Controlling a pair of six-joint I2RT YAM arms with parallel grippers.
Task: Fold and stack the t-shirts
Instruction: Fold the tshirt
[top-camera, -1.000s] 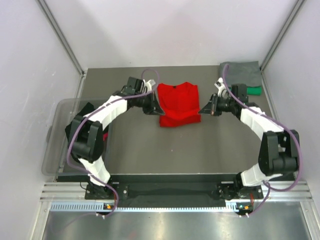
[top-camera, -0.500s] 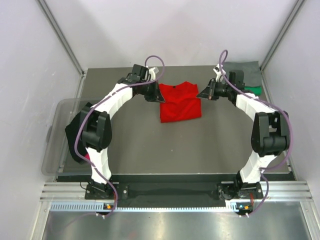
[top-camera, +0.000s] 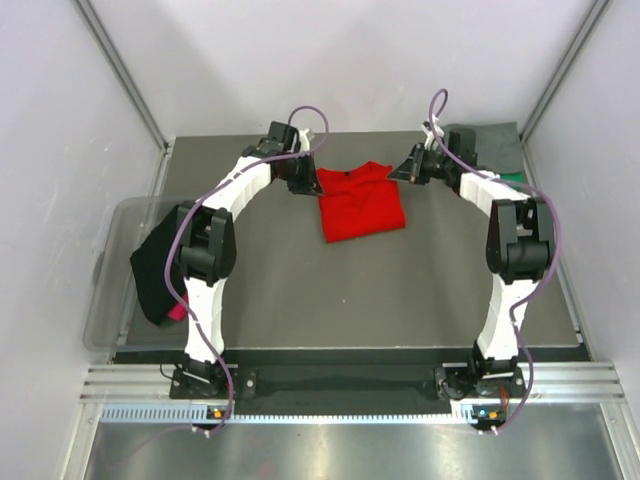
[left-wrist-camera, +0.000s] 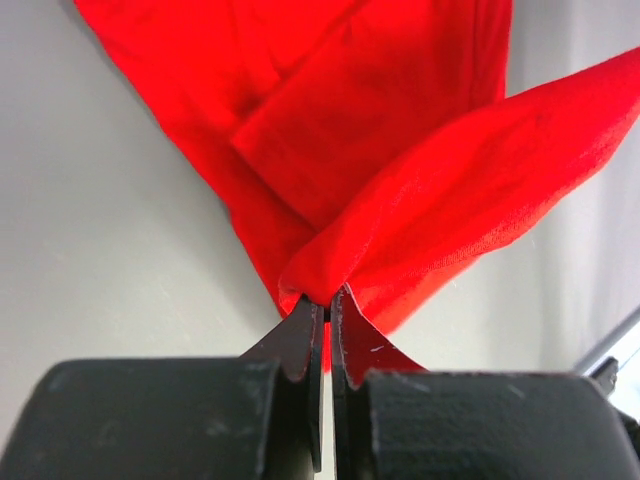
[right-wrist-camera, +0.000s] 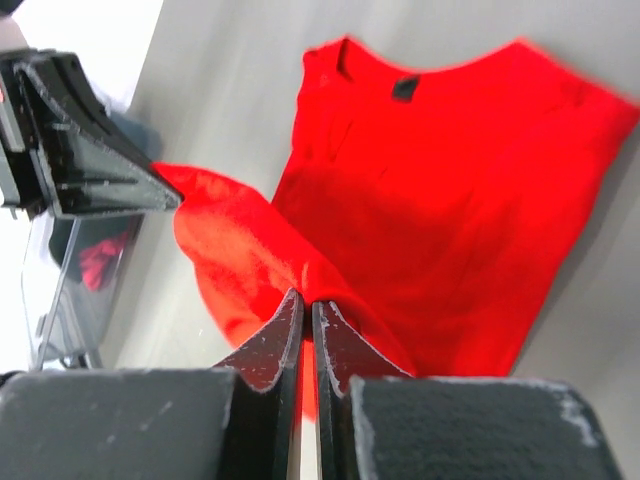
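Note:
The bright red t-shirt (top-camera: 360, 205) lies partly folded at the back middle of the table, collar toward the far edge. My left gripper (top-camera: 304, 181) is at its left edge, shut on a pinch of red cloth (left-wrist-camera: 400, 190). My right gripper (top-camera: 404, 173) is at its right edge, also shut on a fold of the red t-shirt (right-wrist-camera: 430, 200). A grey t-shirt (top-camera: 488, 146) lies folded in the back right corner with a green one (top-camera: 512, 181) showing under it. A black t-shirt (top-camera: 150, 272) and a magenta one (top-camera: 178, 312) hang at the tub.
The translucent grey plastic tub (top-camera: 108, 262) stands at the table's left edge. Metal frame posts and white walls close in the back and sides. In the right wrist view the left gripper's black fingers (right-wrist-camera: 85, 160) show just beyond the lifted red fold.
Both grippers have travelled toward the far edge, carrying the red t-shirt's side edges with them. The shirt's near part has been drawn up over itself and looks shorter.

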